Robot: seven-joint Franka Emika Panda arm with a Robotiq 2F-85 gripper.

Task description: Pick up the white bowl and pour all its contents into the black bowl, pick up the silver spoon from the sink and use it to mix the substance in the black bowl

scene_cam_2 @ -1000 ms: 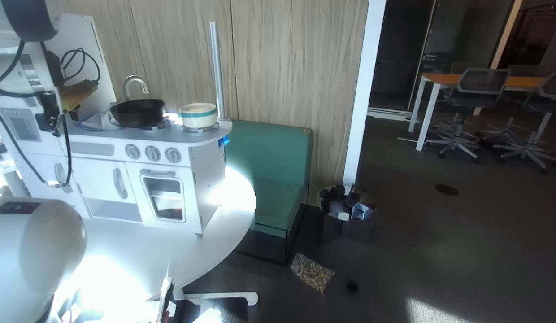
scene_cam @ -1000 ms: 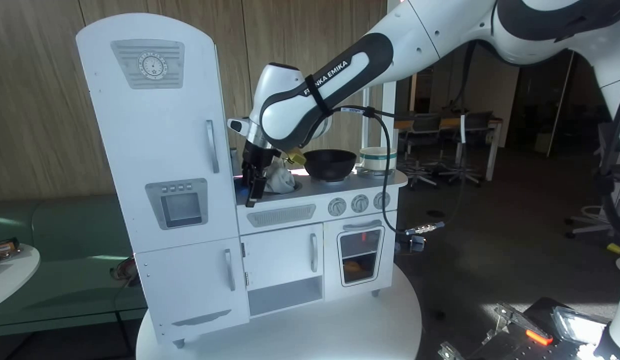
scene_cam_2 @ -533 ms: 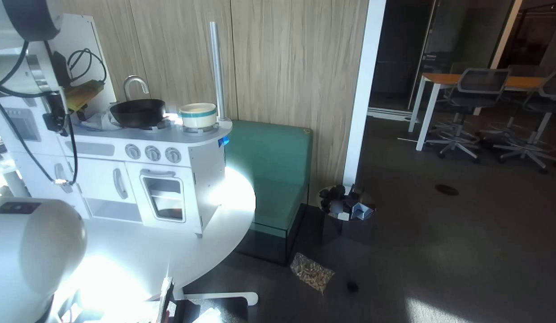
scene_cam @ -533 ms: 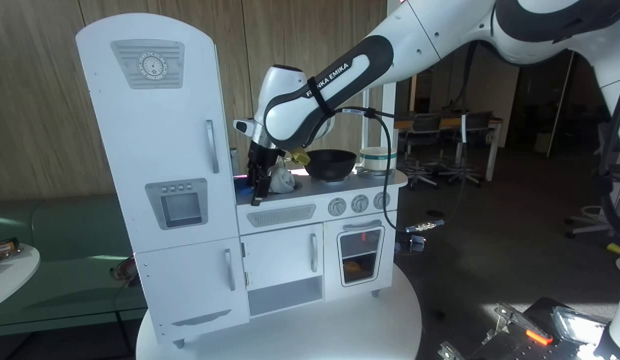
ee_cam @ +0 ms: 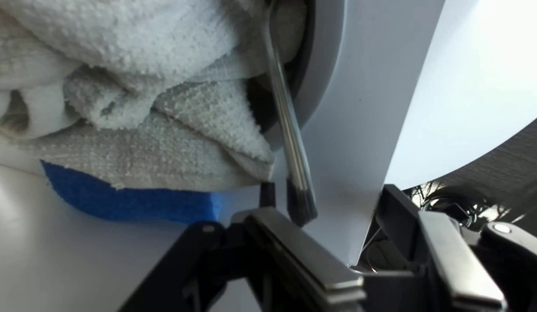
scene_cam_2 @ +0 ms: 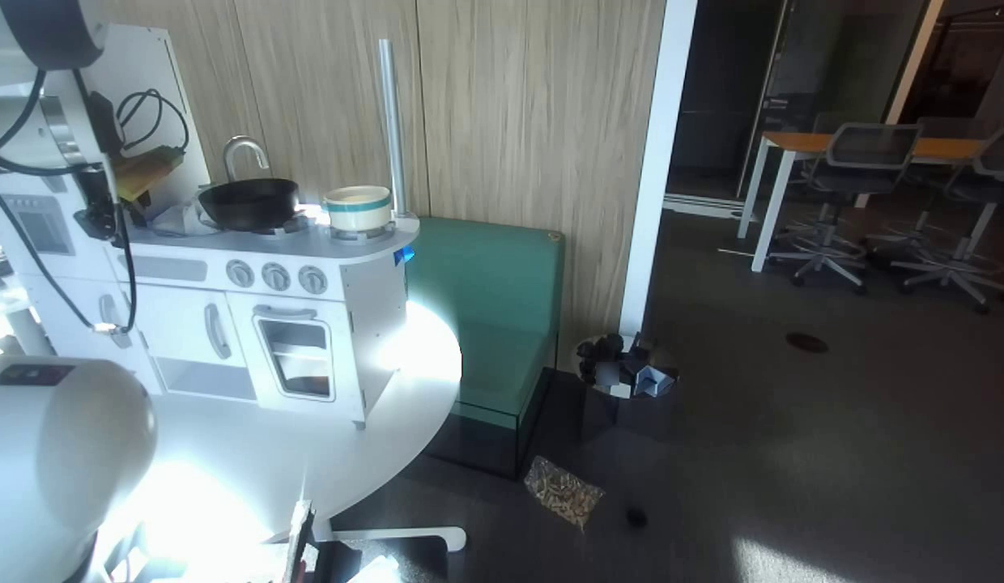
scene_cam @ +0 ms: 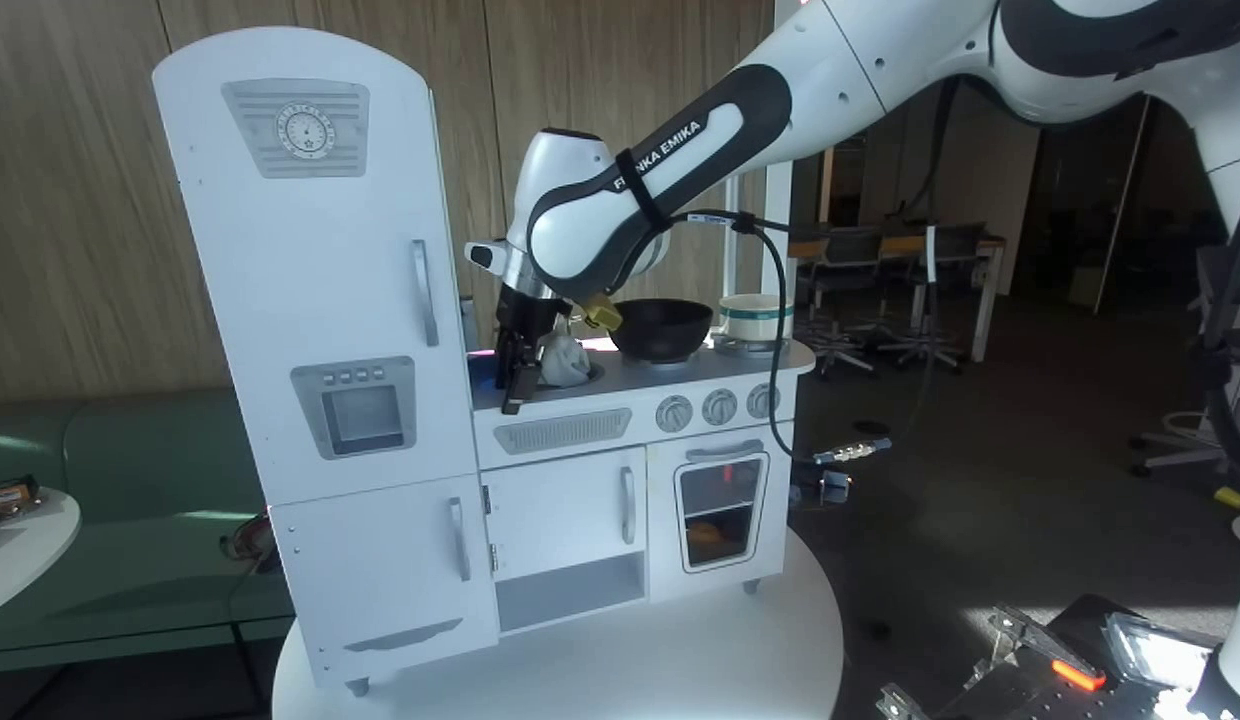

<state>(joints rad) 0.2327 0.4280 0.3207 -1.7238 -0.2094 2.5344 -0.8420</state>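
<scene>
Gripper (ee_cam: 331, 197): nudged toward the cloth (ee_cam: 143, 91) since a second earlier, fingers (ee_cam: 305, 247) spread apart.
Silver spoon (ee_cam: 290, 125): handle end seen beside one finger.
Black bowl (scene_cam: 662, 331): seen beyond the cloth.

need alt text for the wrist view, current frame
A silver metal spoon handle slants over a round grey sink rim, its end seen between spread black-and-silver fingers, ungripped. Crumpled white terry cloth fills the upper left; a blue strip shows along its lower edge.
</scene>
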